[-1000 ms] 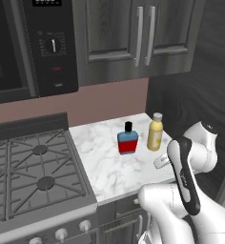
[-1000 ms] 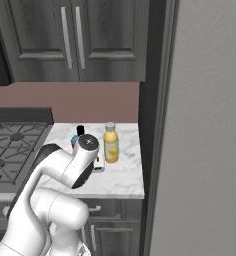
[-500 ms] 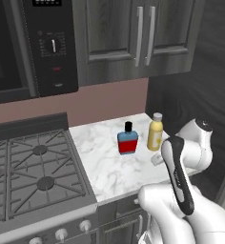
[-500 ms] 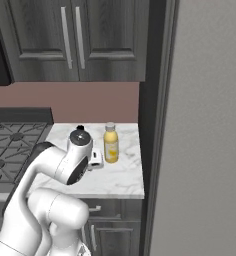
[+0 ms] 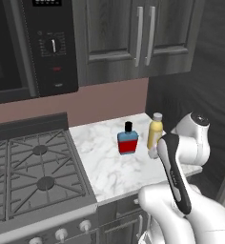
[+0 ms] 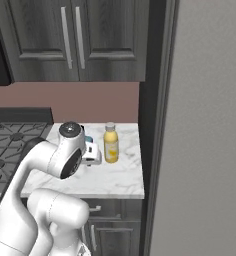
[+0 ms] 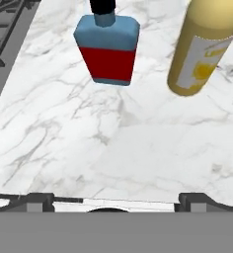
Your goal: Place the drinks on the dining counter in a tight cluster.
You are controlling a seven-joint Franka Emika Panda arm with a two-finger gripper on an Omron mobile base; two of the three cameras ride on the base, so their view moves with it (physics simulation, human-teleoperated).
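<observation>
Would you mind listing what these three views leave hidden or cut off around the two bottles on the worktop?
- Red-and-blue bottle: in the right base view the arm's wrist and gripper hide nearly all of it.
- Its black cap: cut off by the top edge in the hand view.
- Yellow bottle: its cap is cut off by the hand view's top edge.
- Gripper: partly hidden behind the arm in both base views.

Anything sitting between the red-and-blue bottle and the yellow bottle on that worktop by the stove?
No. The hand view shows bare marble worktop between the red-and-blue bottle and the yellow bottle; they stand apart, not touching. The left base view agrees.
</observation>
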